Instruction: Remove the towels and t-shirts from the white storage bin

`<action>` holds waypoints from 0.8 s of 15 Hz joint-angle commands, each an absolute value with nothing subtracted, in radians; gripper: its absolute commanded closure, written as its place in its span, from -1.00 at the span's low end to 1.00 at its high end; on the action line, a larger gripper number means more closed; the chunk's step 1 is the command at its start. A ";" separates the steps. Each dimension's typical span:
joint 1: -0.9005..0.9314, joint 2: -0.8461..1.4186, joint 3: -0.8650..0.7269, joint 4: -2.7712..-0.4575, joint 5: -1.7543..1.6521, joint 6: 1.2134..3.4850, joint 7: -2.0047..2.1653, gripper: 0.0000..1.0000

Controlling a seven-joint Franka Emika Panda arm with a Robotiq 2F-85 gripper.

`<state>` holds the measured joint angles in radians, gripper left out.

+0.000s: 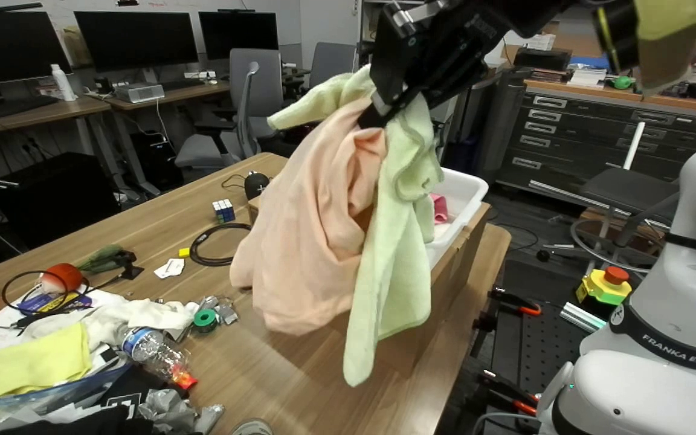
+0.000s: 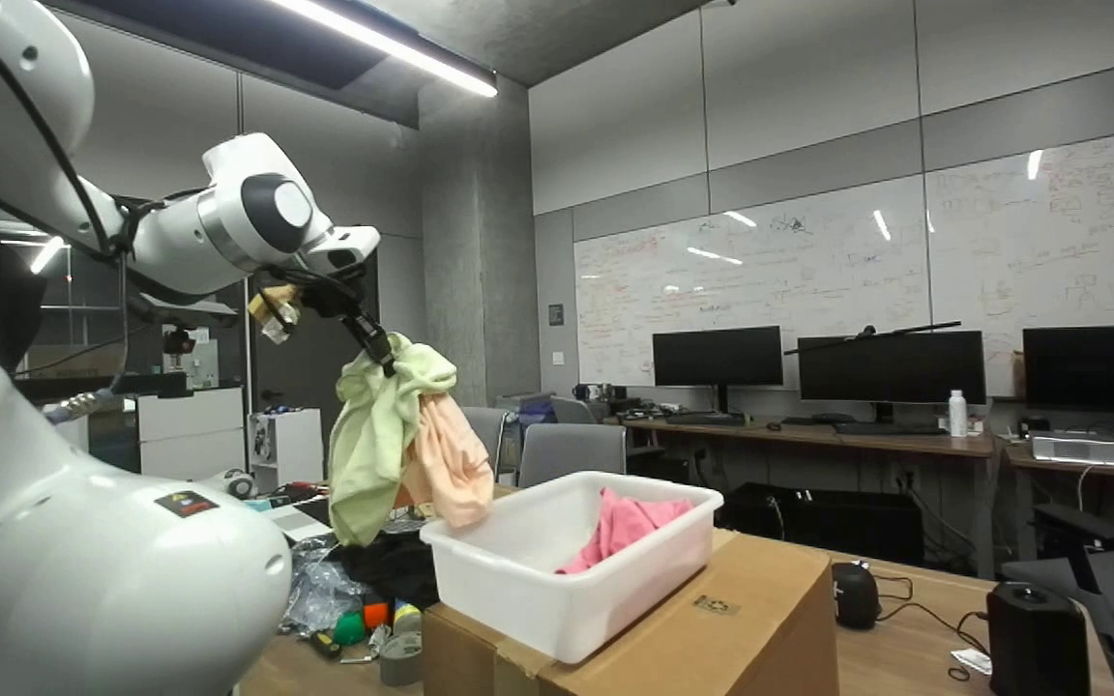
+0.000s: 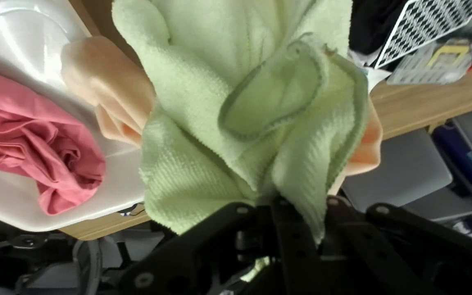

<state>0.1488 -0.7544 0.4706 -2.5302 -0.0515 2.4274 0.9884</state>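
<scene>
One tool (image 2: 386, 362) is pinching pale-green terry towel (image 2: 370, 445) with peach cloth (image 1: 309, 241).
Likely mid-removal, next needing release outside white plastic bin (image 2: 509, 587).

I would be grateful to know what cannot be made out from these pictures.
Wrist view: how the gripper holds the peach cloth, hidden behind the green cloth.
Wrist view: whether the pink cloth is a towel or T-shirt; it is crumpled and cut off by the left edge.
Wrist view: the floor of the white bin beneath that cloth, which covers it.
In an exterior view: the whiteboard writing, too small to read.
</scene>
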 commanded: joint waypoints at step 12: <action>0.294 -0.349 0.422 -2.317 -0.009 2.243 0.369 0.84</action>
<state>0.2761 -0.4501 0.4160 -2.4150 -0.0113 2.3168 0.4656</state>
